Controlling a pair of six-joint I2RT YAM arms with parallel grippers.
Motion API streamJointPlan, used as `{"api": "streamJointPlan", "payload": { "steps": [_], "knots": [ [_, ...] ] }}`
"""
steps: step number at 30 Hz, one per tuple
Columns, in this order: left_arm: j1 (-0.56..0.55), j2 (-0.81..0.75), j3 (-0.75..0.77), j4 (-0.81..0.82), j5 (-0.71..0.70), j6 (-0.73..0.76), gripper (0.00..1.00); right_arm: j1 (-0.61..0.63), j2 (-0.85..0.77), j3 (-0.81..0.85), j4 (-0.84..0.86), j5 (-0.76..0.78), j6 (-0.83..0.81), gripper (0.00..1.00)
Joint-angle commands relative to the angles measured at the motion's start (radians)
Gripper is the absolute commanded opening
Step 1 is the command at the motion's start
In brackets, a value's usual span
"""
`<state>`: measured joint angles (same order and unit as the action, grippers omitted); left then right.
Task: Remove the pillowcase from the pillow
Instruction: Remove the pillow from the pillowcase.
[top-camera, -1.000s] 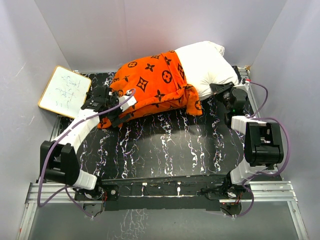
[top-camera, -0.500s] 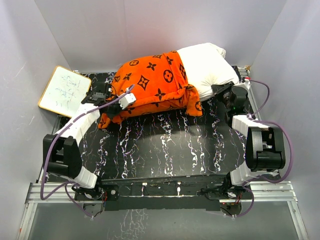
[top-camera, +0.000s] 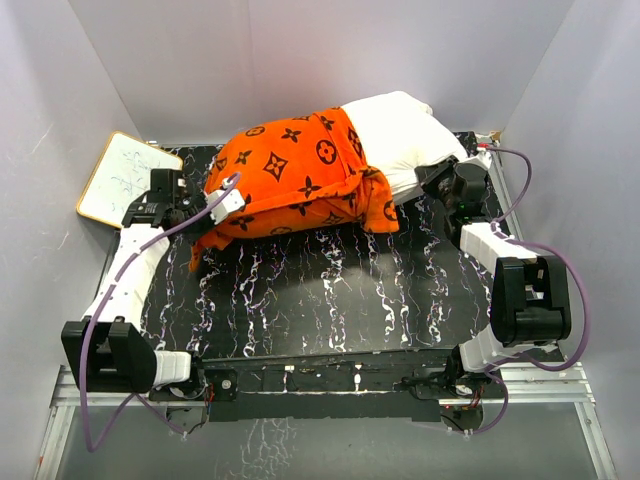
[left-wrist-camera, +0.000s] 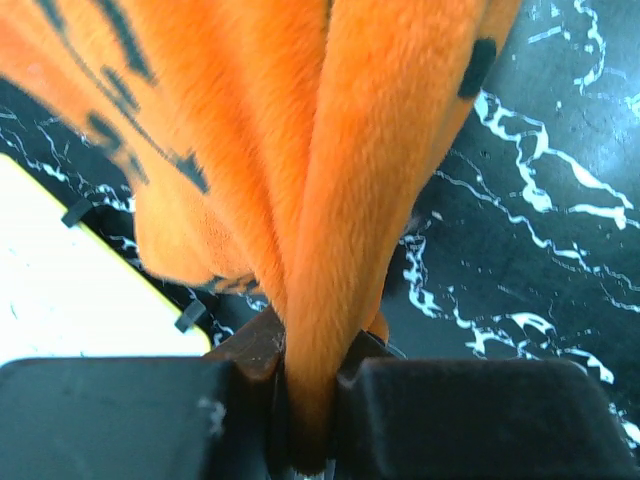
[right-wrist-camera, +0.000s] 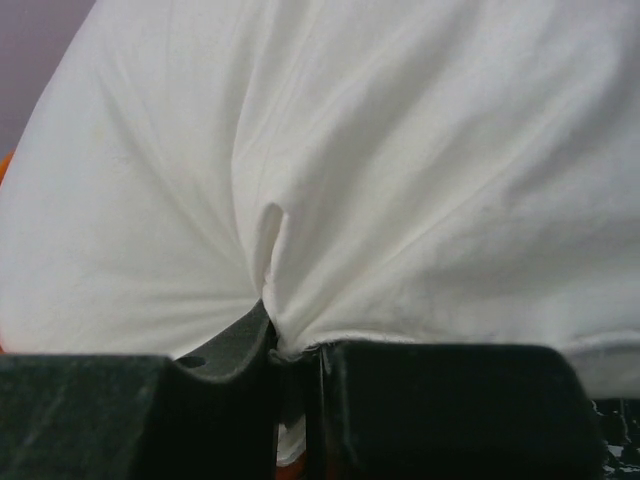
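Note:
The orange pillowcase (top-camera: 290, 175) with black motifs covers the left part of the white pillow (top-camera: 395, 130), whose right end sticks out bare. My left gripper (top-camera: 215, 212) is at the case's lower left end. In the left wrist view it (left-wrist-camera: 310, 390) is shut on a hanging fold of the orange plush pillowcase (left-wrist-camera: 350, 200). My right gripper (top-camera: 432, 172) sits at the pillow's bare right end. In the right wrist view it (right-wrist-camera: 300, 355) is shut on a pinch of the pillow's white cloth (right-wrist-camera: 350, 180).
A white board with a tan frame (top-camera: 125, 178) lies at the back left, just beside the left arm; it also shows in the left wrist view (left-wrist-camera: 70, 290). The black marbled table (top-camera: 330, 290) is walled by grey panels on three sides.
The left gripper went from open to shut on the pillowcase's left end and drew back to the left. Pillow and case shifted left; the right gripper barely moved, still gripping.

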<state>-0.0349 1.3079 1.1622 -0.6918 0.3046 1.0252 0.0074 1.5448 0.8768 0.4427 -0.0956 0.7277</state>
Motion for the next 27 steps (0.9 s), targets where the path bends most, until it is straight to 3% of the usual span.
{"api": "streamJointPlan", "payload": {
  "steps": [1, 11, 16, 27],
  "knots": [
    [0.082, -0.09, -0.03, -0.09, -0.151, 0.068, 0.0, -0.072, -0.026, 0.087, -0.023, 0.29, -0.139, 0.08],
    [0.245, -0.136, -0.113, -0.079, -0.161, 0.124, 0.0, -0.119, -0.011, 0.092, -0.048, 0.298, -0.121, 0.09],
    [0.308, -0.166, -0.05, -0.045, -0.184, 0.12, 0.0, -0.151, 0.001, 0.089, -0.064, 0.316, -0.105, 0.09],
    [0.814, -0.023, 0.246, 0.039, 0.034, 0.096, 0.0, -0.244, -0.007, 0.049, -0.087, 0.345, -0.055, 0.09]
  ]
}}
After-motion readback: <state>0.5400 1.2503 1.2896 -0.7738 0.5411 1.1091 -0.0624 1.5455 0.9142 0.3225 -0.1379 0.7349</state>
